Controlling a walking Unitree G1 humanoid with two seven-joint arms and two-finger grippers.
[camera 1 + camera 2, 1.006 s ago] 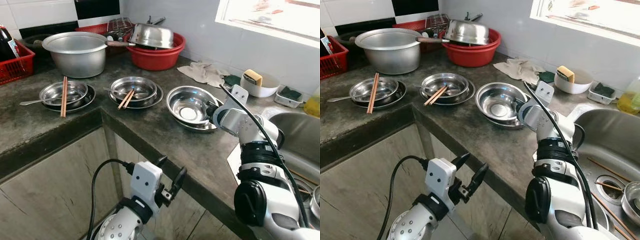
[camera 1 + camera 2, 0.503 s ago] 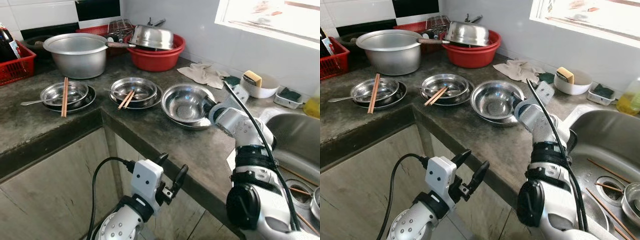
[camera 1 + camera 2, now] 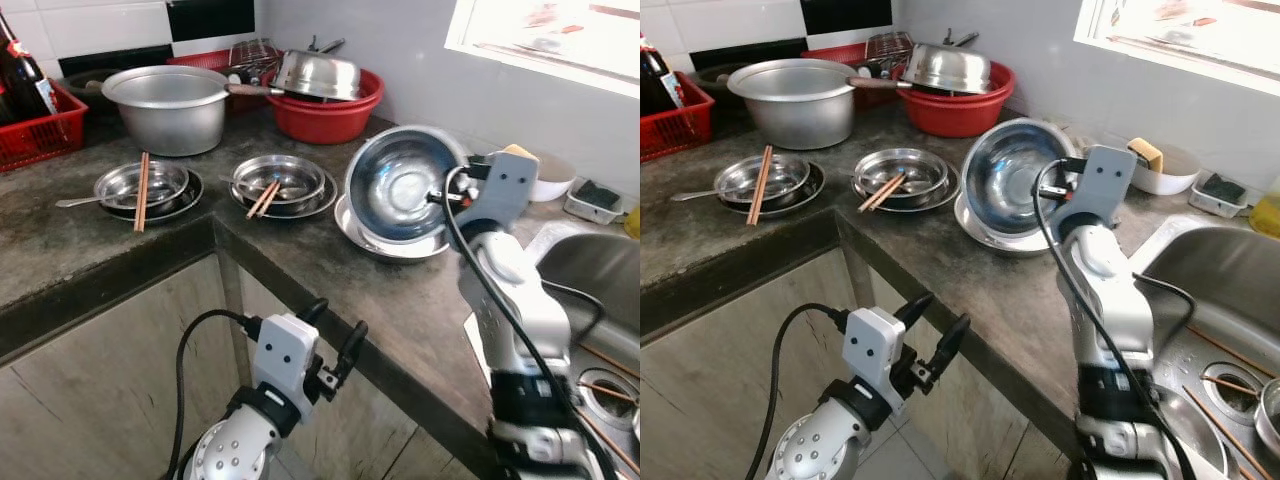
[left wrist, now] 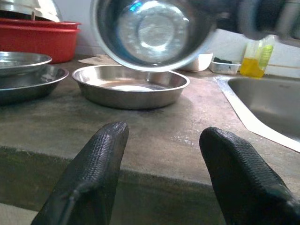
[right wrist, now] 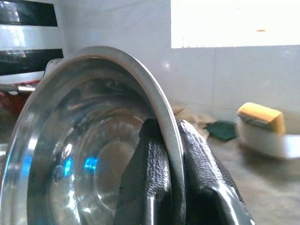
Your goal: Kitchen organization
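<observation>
My right claw (image 5: pixel 168 154) pinches the rim of a steel bowl (image 3: pixel 403 183), one finger inside and one outside, holding it tipped on edge in the air above a shallow steel dish (image 3: pixel 390 244) on the desk (image 3: pixel 90 245). My left claw (image 3: pixel 335 335) hangs low before the desk's front edge, fingers (image 4: pixel 89 173) spread and empty.

No writing is readable; a dark bottle (image 3: pixel 22 80) with a pale label stands in a red basket (image 3: pixel 45 130) at the far left.

Two more dish sets sit along the desk: one (image 3: pixel 148 188) with chopsticks and a spoon, the next (image 3: pixel 283 182) with chopsticks across it. Behind them stand a big metal pot (image 3: pixel 168 105) and a red basin (image 3: pixel 325 110) holding an upturned steel bowl. A white bowl (image 3: pixel 1162 168) holds a yellow sponge near the sink (image 3: pixel 1220 280).
</observation>
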